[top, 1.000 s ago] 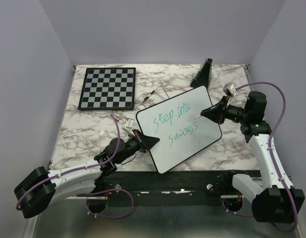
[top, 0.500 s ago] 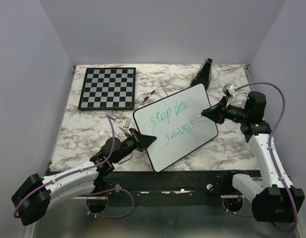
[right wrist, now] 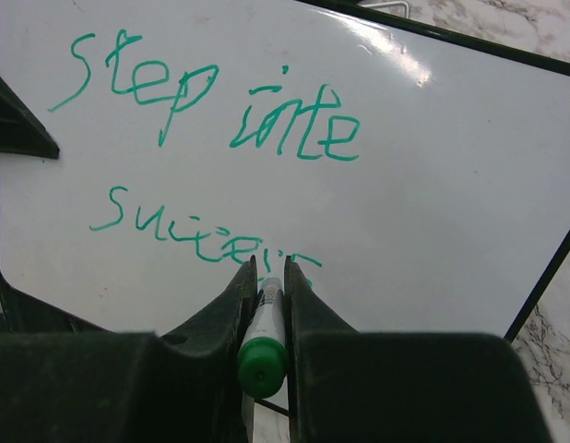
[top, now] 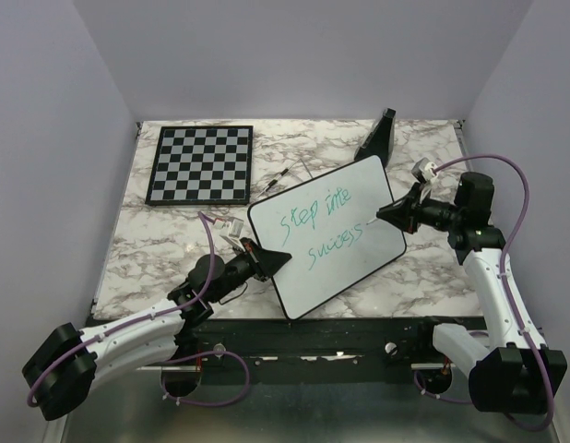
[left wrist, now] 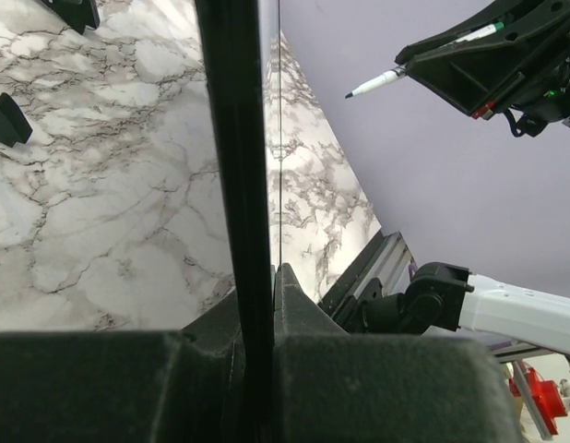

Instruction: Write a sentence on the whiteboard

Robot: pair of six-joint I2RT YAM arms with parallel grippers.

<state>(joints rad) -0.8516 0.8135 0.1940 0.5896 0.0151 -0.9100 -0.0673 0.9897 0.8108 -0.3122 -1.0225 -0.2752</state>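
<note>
Top external view first, starting close to me. The left gripper (top: 283,259) is pinched shut on the 8 o'clock edge of the whiteboard (top: 303,281). The left wrist view shows the thin black rim squeezed tight between its fingers.

The whiteboard sits in the middle of the marble surface (top: 165,240), turned a bit crooked. A second ago it lay a little lower and more toward 4 o'clock. The left arm has pulled it a small way toward 10 o'clock, and now it holds it there.

The sentence (top: 337,247) is in green and reads "Step into success" on two lines.

At 3 o'clock of the board, the right gripper (top: 382,215) is shut tight on a green marker (right wrist: 264,332). It has hardly moved. The marker tip points at the end of "success". From the left wrist view, the tip looks lifted off the white face, so I think no line is being drawn right now.

My guess is the board was moved to give the marker fresh white room for more words.

Farther back, a chessboard (top: 200,163) lies at 11 o'clock and a black stand (top: 377,137) at 1 o'clock.
</note>
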